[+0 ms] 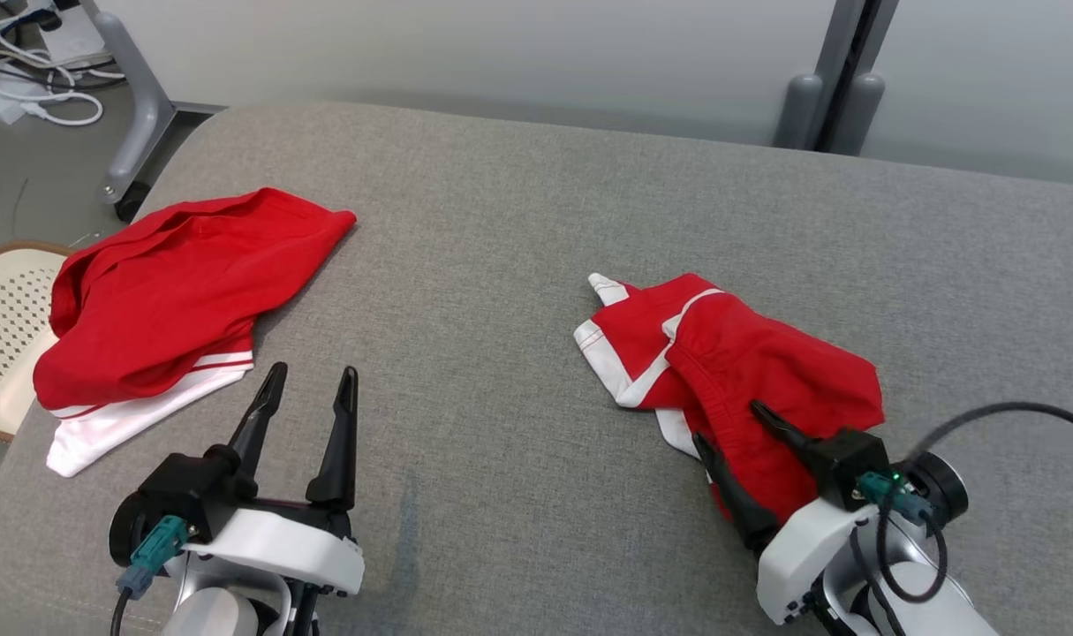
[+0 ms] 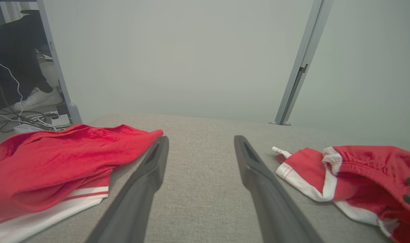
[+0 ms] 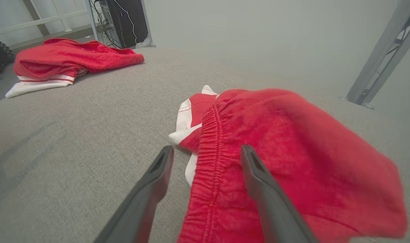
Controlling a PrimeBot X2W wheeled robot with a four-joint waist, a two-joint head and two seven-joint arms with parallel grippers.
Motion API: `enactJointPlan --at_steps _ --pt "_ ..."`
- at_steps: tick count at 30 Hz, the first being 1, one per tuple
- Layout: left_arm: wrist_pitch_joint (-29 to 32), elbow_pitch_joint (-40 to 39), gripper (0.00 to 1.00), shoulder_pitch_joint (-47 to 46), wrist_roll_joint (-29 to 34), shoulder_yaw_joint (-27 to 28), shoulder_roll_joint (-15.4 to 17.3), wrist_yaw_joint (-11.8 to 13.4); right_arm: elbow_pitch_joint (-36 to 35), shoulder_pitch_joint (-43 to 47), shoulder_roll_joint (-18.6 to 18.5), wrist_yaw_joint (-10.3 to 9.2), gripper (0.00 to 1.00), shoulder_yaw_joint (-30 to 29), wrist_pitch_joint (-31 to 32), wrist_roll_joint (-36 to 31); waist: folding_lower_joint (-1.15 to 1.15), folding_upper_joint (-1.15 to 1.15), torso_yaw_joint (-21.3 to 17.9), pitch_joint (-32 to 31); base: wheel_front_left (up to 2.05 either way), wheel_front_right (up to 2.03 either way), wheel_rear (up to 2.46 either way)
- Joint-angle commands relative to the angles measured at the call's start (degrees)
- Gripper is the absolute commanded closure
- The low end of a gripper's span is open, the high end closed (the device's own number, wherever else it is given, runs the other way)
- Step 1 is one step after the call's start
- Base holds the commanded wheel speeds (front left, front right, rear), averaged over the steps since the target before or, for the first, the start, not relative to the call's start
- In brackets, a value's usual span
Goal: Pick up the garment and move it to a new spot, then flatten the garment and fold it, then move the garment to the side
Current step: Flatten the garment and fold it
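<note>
Crumpled red fabric shorts with white trim (image 1: 748,353) lie right at the right gripper (image 1: 726,421), waistband (image 3: 208,152) between its spread fingers (image 3: 151,189), nothing clamped yet. Left gripper (image 1: 313,373), spread too, is well apart.

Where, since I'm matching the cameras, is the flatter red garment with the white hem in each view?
Head view: flatter red garment, far left.
Left wrist view: lower left.
Right wrist view: upper left.
Shared landmark: crumpled red garment, to its right in every view.

R garment (image 1: 766,371) red, white trim; L garment (image 1: 174,291) same; surface (image 1: 501,265) grey.
</note>
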Motion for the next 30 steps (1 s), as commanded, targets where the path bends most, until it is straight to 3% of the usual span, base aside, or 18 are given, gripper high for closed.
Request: enactJointPlan --at_steps 1,7,8,9,10,11,22,30 --pt "-0.4 0.4 0.00 -1.1 0.4 0.1 -0.3 -0.4 1.2 -1.3 -1.1 0.02 0.00 0.6 1.7 -0.3 0.00 0.00 0.8 0.9 0.00 0.00 0.00" --pt "-0.9 1.2 0.00 -2.0 0.7 0.0 -0.7 -0.7 3.6 -3.7 -2.6 0.02 0.00 2.3 7.8 -1.9 0.00 0.00 1.0 1.9 0.00 0.00 0.00" --pt "-1.1 1.5 0.00 -2.4 0.7 0.1 -0.9 -0.8 4.1 -4.0 -3.3 0.02 0.11 2.6 9.9 -2.4 0.00 0.00 0.9 2.1 0.00 0.00 0.00" --pt "-1.2 1.6 0.00 -2.7 0.7 0.1 -1.0 -0.9 4.1 -4.2 -3.4 0.02 0.64 2.6 10.7 -2.5 0.00 0.00 0.9 2.1 0.00 0.00 0.00" --pt "-1.3 1.7 0.00 -2.8 0.8 0.1 -1.1 -0.9 4.0 -4.3 -3.4 0.02 0.70 2.3 11.3 -2.6 0.00 0.00 0.8 2.2 0.00 0.00 0.00" --pt "-1.4 1.9 0.00 -2.9 0.8 0.2 -1.1 -0.9 3.9 -4.4 -3.6 0.02 1.00 1.9 11.8 -2.9 0.00 0.00 0.8 2.3 0.00 0.00 0.00" --pt "-1.6 2.5 0.00 -2.6 1.1 0.7 -1.5 -1.1 -3.3 -3.7 -1.7 0.02 1.00 -1.2 7.8 -2.4 0.00 0.00 -0.1 1.9 0.00 0.00 0.00" --pt "-1.7 2.3 0.00 -2.8 1.2 0.8 -1.3 -1.2 -11.9 -5.0 0.7 0.02 1.00 1.7 2.3 -0.1 0.00 0.00 -1.7 1.8 0.00 0.00 0.00"
